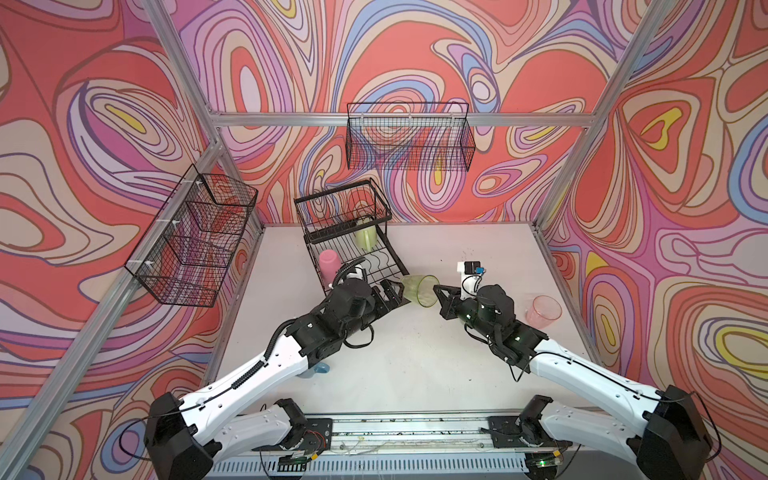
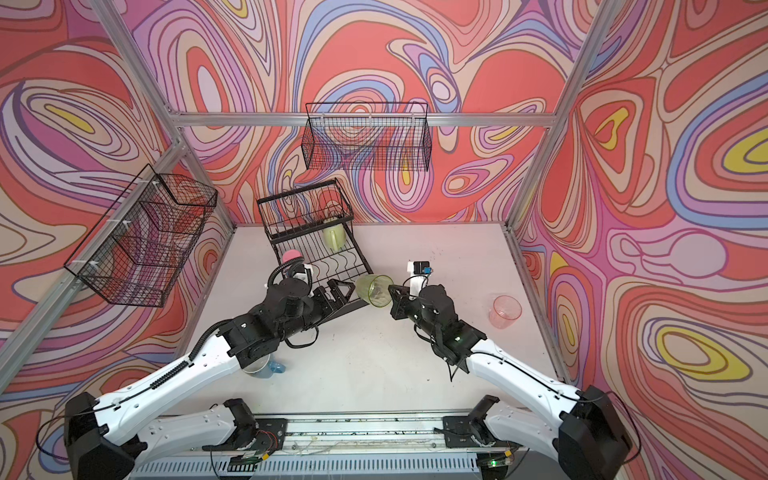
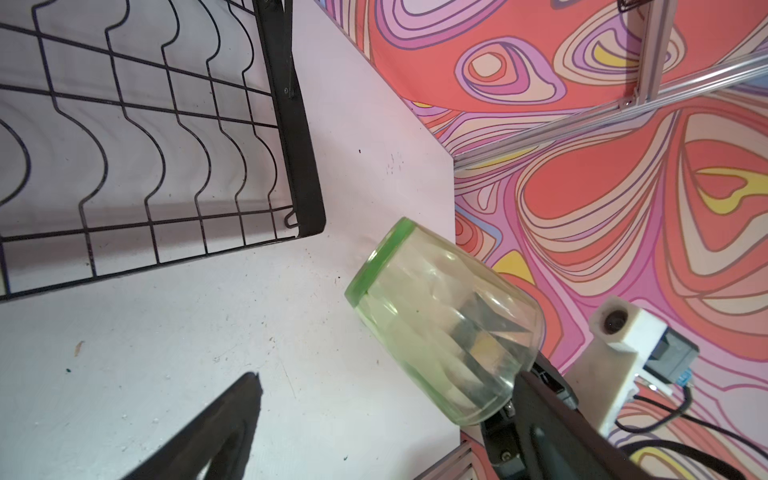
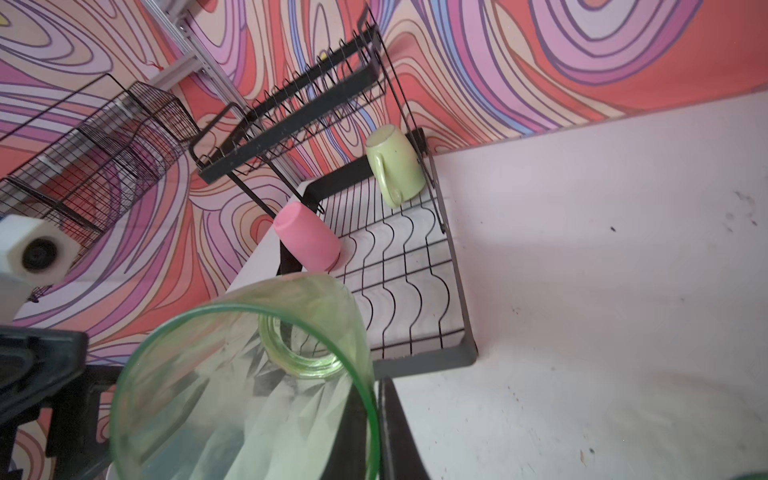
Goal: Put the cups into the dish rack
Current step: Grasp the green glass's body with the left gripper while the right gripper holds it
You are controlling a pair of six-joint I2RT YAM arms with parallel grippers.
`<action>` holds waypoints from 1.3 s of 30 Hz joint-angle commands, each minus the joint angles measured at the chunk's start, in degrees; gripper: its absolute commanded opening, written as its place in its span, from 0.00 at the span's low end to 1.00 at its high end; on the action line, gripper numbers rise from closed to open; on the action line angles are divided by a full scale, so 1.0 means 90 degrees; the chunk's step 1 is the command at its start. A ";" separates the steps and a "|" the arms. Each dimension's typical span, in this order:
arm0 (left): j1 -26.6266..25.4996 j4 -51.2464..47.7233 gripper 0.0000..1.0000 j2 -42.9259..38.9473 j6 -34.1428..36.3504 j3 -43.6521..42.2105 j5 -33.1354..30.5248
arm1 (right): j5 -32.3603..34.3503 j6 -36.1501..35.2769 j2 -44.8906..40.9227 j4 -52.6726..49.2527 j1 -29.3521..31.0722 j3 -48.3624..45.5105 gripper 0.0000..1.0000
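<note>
While R fingers pinch tumbler, L fingers gape.

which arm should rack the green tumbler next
Left, probably. The right gripper is shut on the rim of the clear green tumbler, holding it tilted off the near corner of the dish rack. The left gripper is open and empty beside the tumbler's base, so it would need a handover first.

Bright even light, soft shadows, warped edges, green tumbler blurred

Near end of dish rack is bare; pink tumbler and mug stand farther back.
</note>
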 commanded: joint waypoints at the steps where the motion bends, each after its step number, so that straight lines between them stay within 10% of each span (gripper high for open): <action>1: 0.0140 0.0436 0.98 0.0007 -0.0714 -0.0006 0.0220 | -0.0242 -0.0429 0.0359 0.1503 -0.0058 -0.0084 0.00; 20: 0.0630 0.4072 0.96 0.1235 -0.3801 -0.0882 0.0663 | -0.0855 -0.0713 0.1332 0.4281 -0.0382 -0.0579 0.00; 39: 0.0688 0.5385 0.88 0.1991 -0.4261 -0.0845 0.1007 | -0.1693 -0.0654 0.1667 0.4100 -0.0401 -0.0233 0.00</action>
